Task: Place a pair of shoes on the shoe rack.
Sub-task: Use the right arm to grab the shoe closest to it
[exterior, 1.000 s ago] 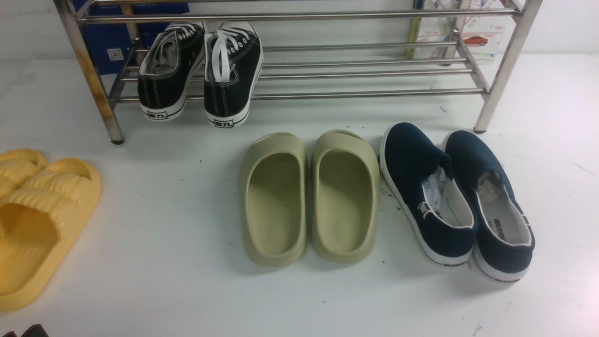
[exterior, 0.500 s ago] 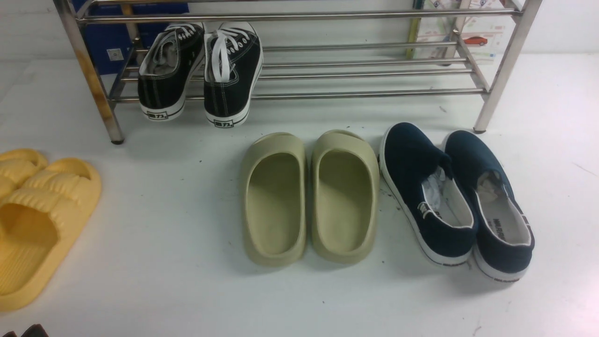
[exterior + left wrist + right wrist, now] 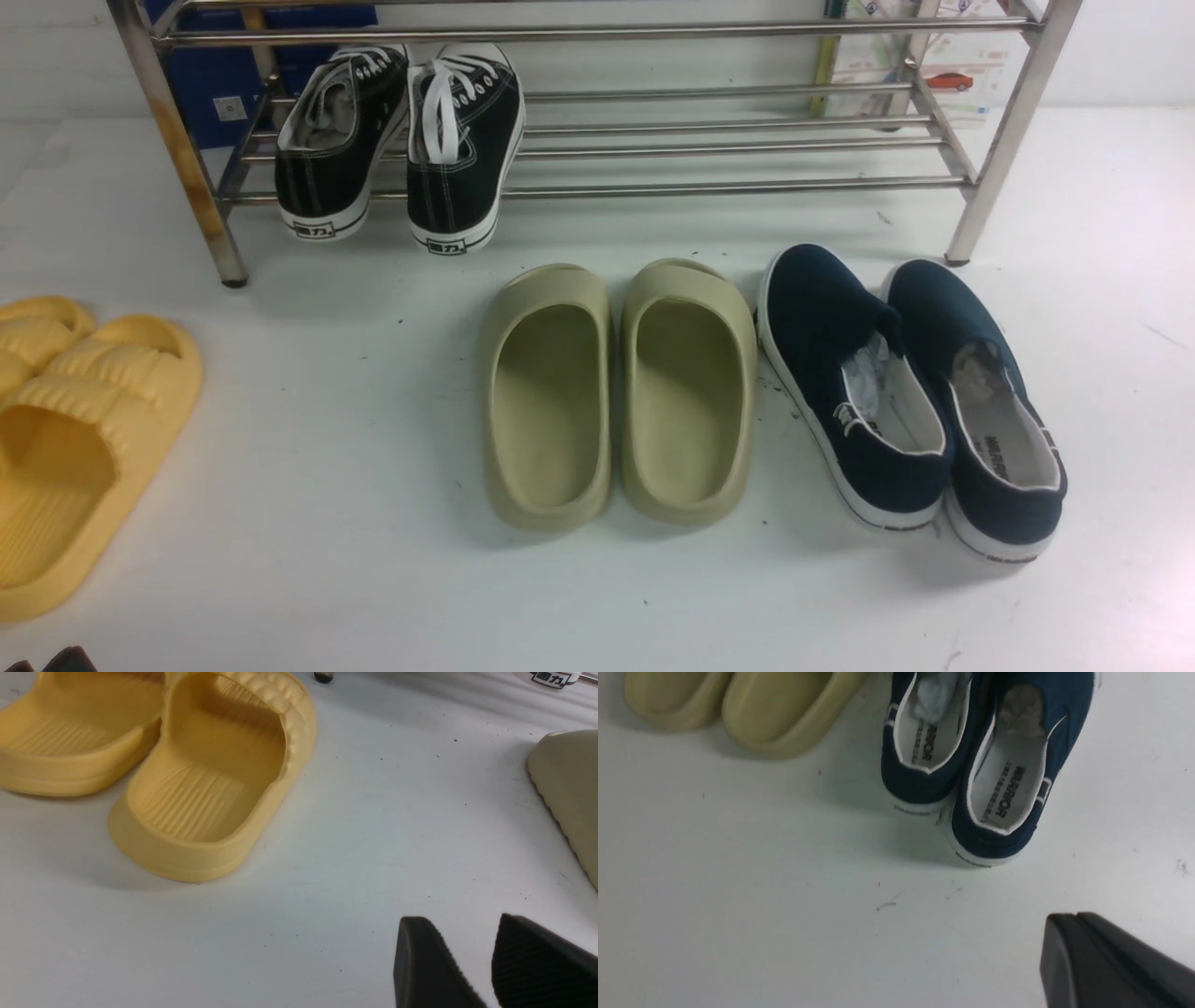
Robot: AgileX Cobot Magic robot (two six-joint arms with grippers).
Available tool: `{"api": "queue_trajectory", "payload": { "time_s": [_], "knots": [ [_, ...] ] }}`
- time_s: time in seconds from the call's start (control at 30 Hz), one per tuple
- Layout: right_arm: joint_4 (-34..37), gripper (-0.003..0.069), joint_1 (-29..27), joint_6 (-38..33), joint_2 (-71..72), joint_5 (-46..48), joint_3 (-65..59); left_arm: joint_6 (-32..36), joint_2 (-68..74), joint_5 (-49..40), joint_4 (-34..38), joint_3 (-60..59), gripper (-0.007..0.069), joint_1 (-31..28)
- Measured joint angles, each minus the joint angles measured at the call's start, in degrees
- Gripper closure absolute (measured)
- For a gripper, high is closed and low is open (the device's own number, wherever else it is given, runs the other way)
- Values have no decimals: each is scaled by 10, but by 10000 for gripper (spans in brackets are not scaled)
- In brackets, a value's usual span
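Black ribbed rubber: the two pads of my left gripper (image 3: 460, 924) stand apart, with bare white surface (image 3: 327, 905) showing in the gap and nothing between them. The pads of my right gripper (image 3: 1078, 919) are pressed together with only a seam visible, and nothing is clamped. Neither gripper touches a shoe.

Outward from the right gripper: the navy slip-on sneakers (image 3: 910, 401) are the nearest thing, heels toward me.
- They lie side by side, touching, the right one set a little nearer to me.
- Crumpled paper is stuffed in both.
- They rest on the white surface with toes pointing at the steel-tube shoe rack (image 3: 653, 187), just in front of its right front leg. They are not on the rack.

The olive-green foam slides (image 3: 616, 392) sit just beside the sneakers on their left. I cannot tell whether they touch.

Outward from the left gripper: the yellow foam slides (image 3: 201, 788) are closest, at the far left of the surface. The olive pair is well apart from them.

The rack spans the far side. The black lace-up sneakers (image 3: 401, 140) sit tilted at the left end of its lower shelf, heels overhanging the front bar.
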State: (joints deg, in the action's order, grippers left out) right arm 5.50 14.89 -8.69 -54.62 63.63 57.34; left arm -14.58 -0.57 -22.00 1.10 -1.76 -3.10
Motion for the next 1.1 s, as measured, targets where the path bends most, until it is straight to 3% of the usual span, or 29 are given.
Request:
{"api": "queue_trajectory", "payload": {
  "time_s": [0.2, 0.6, 0.87, 1.1],
  "knots": [
    [-41, 662, 48, 42, -96, 45, 54, 0, 0, 0, 0, 0, 386, 0],
    [-13, 662, 52, 50, -222, 70, 103, 0, 0, 0, 0, 0, 386, 0],
    [-12, 650, 99, 53, -285, 71, 152, 0, 0, 0, 0, 0, 386, 0],
    [-13, 554, 106, 76, -381, 69, 205, 0, 0, 0, 0, 0, 386, 0]
  ]
}}
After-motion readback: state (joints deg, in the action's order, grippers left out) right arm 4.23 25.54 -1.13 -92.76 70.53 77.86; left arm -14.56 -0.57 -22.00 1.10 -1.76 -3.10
